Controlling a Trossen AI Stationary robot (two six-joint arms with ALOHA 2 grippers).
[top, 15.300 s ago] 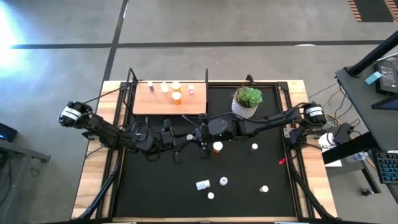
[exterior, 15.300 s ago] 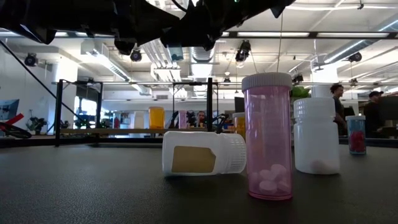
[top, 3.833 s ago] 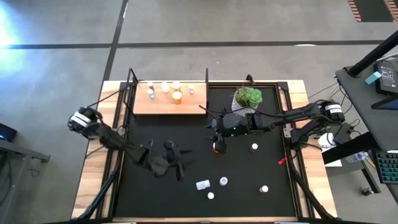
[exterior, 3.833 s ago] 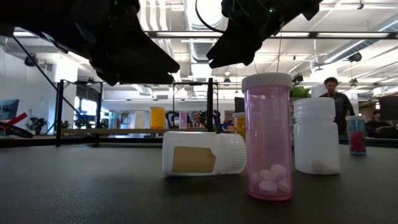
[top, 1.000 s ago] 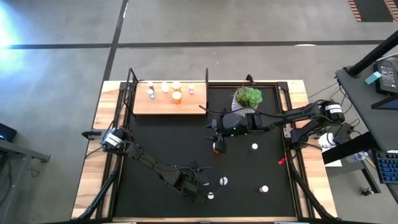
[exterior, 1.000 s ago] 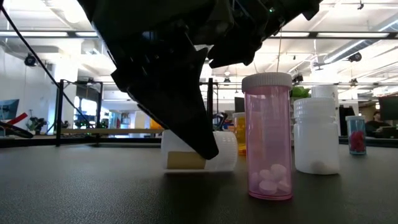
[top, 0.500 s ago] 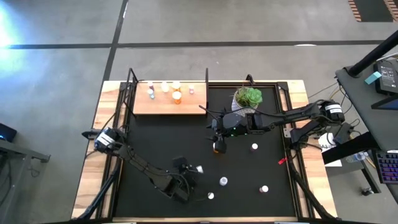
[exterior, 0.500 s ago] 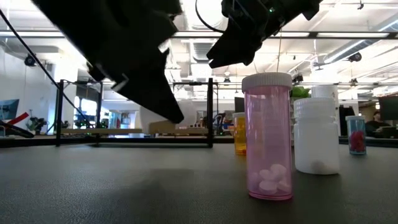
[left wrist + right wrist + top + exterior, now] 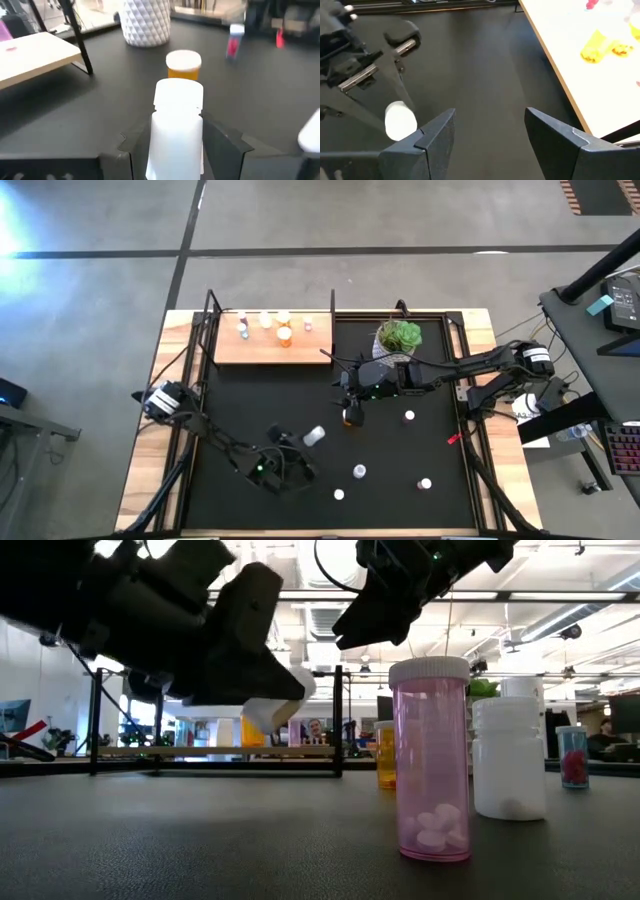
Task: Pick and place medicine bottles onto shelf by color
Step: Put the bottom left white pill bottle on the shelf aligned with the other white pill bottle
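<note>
One white bottle (image 9: 314,436) sat clamped in your left claw (image 9: 300,443), lifted off the desk, cap-end forward; the shelf (image 9: 272,345) lay well beyond. Your right claw (image 9: 345,402) hung open.

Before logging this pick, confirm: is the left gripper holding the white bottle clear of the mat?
Yes: in the low view the left gripper clamps the white bottle well above the black mat.

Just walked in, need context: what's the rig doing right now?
The left gripper is shut on a white bottle, held clear of the black mat. The right gripper hangs open above the mat beside an orange bottle. Several bottles already stand on the shelf; a few more stand on the mat, across its middle and front.
</note>
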